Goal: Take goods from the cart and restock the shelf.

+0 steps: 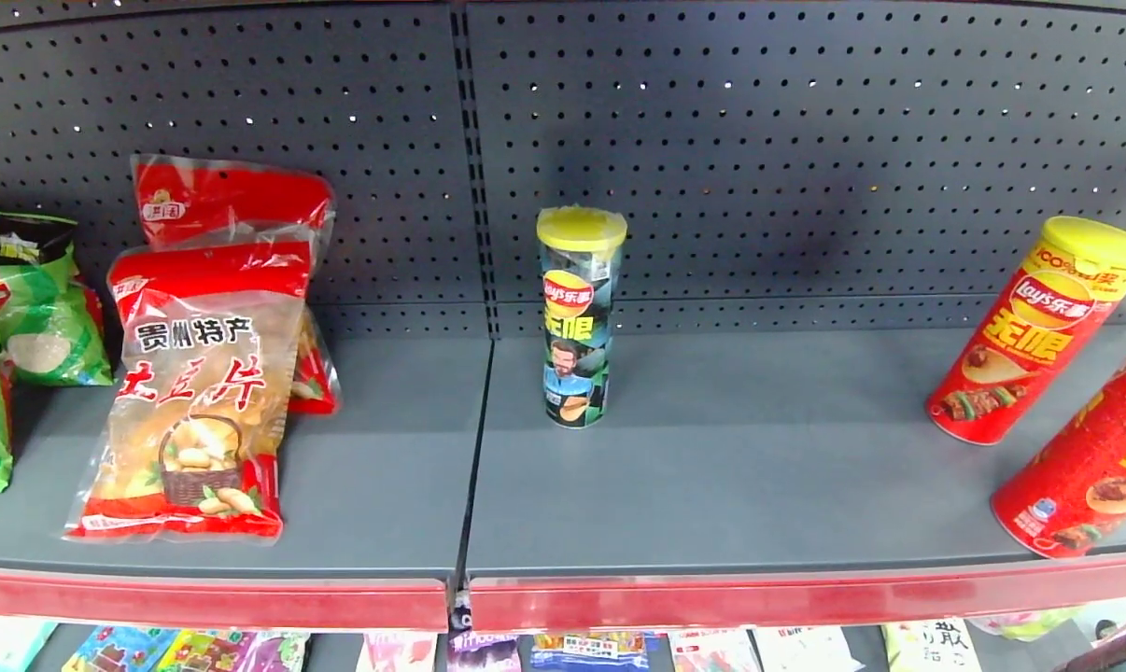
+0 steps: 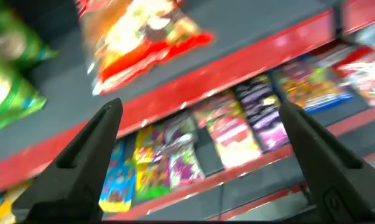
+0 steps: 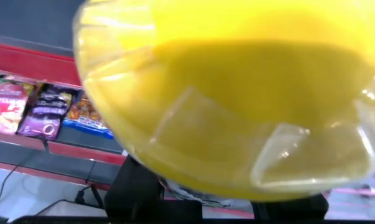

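yellow-lidded can (image 3: 237,93) in right end effector (image 3: 212,202); left end effector (image 2: 201,109) wide, empty

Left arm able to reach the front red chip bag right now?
Probably yes. The left gripper is open and empty, and the red chip bag lies at the front of the shelf just beyond it, with nothing between them.

Shelf board (image 1: 712,467): grey painted metal, matt, smooth.
Back panel (image 1: 759,140): perforated metal, matt grey.
Edge strip (image 1: 806,593): red plastic, glossy.
Red bags (image 1: 194,401): plastic film, partly clear, shiny, wrinkled.
Standing canisters (image 1: 577,345): glossy printed wrap, yellow plastic lids.
Held canister (image 3: 237,93): translucent yellow plastic lid, glossy, smooth.
Left gripper (image 2: 199,104): fingers (image 2: 81,168) matt black plastic.
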